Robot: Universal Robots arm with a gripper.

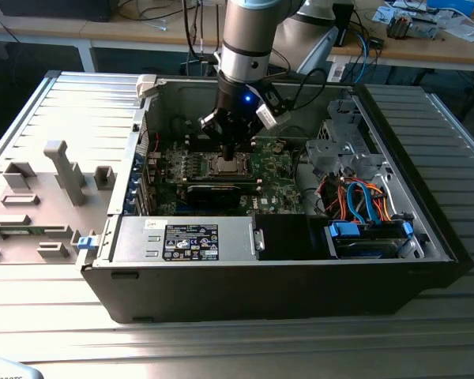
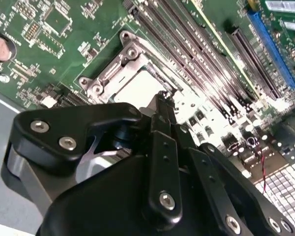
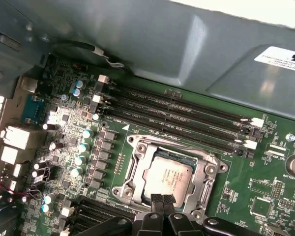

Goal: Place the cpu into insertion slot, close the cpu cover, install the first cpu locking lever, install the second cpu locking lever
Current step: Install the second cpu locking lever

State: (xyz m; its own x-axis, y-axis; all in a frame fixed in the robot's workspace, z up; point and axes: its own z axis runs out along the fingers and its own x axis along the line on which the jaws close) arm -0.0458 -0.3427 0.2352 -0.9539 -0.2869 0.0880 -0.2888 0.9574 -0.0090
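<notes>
The cpu (image 3: 168,173) lies flat in the socket on the green motherboard, its silver-grey top showing through the window of the cpu cover (image 3: 137,164). The cover lies down around the chip. My gripper (image 3: 162,199) is shut, its two black fingertips pressed together with nothing visible between them, right at the cover's near edge. In the second wrist view the fingertips (image 2: 163,101) point down at the edge of the cpu (image 2: 137,88), inside the silvery cover (image 2: 110,73). In the exterior view the gripper (image 1: 231,151) hangs inside the open computer case, over the socket (image 1: 223,165).
Long black memory slots (image 3: 187,123) run beside the socket, with rows of capacitors (image 3: 81,147) on another side. The grey case wall (image 3: 162,39) rises close behind. A power supply (image 1: 186,237) and a drive cage with blue and orange cables (image 1: 363,209) fill the case's front. A grey fixture (image 1: 47,189) stands at the exterior view's left.
</notes>
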